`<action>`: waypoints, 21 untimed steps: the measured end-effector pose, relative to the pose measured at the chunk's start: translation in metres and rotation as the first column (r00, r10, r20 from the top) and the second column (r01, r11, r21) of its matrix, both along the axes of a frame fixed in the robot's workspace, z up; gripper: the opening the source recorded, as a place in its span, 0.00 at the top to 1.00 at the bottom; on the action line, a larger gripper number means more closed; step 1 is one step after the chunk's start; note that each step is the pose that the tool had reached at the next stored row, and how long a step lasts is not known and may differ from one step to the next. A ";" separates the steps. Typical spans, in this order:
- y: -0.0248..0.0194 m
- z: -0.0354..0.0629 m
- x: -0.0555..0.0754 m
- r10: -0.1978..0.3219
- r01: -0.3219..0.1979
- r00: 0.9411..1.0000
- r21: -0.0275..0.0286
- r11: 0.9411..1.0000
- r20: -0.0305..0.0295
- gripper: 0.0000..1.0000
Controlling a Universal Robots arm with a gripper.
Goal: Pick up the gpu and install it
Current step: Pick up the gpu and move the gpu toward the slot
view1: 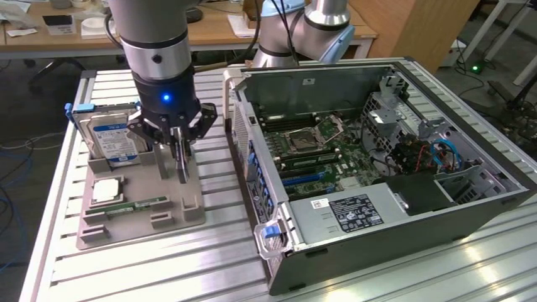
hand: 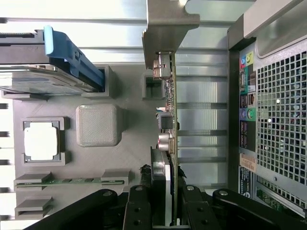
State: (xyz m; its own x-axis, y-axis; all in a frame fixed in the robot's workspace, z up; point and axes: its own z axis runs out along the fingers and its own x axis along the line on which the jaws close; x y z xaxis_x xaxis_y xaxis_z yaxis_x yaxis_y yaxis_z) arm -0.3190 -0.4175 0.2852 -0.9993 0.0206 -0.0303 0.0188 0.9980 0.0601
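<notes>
Gripper [view1: 176,139], part closed, pinches gpu [view1: 181,162] by one edge, seemingly; it looks light, stiff, fragile, best held at edges.

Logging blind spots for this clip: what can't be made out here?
1. Exterior view: whether the thin dark circuit card touches the grey plastic holder; too small.
2. Wrist view: the card's flat faces; it stands edge-on.
3. Exterior view: the card's upper part, covered by the black pincer.

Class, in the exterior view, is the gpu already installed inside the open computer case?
No, the gpu is held by the gripper at the grey parts tray, outside the computer case.
</notes>
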 end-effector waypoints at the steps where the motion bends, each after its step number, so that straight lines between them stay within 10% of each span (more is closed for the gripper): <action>1: 0.0000 0.0005 0.000 0.000 0.000 1.000 0.000 1.000 0.000 0.72; 21: 0.0000 0.0106 0.000 0.000 0.000 1.000 0.010 1.000 0.000 0.72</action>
State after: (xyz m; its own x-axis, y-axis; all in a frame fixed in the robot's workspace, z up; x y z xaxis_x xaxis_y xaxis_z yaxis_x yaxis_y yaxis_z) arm -0.3190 -0.4175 0.2957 -0.9993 0.0210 -0.0301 0.0188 0.9974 0.0697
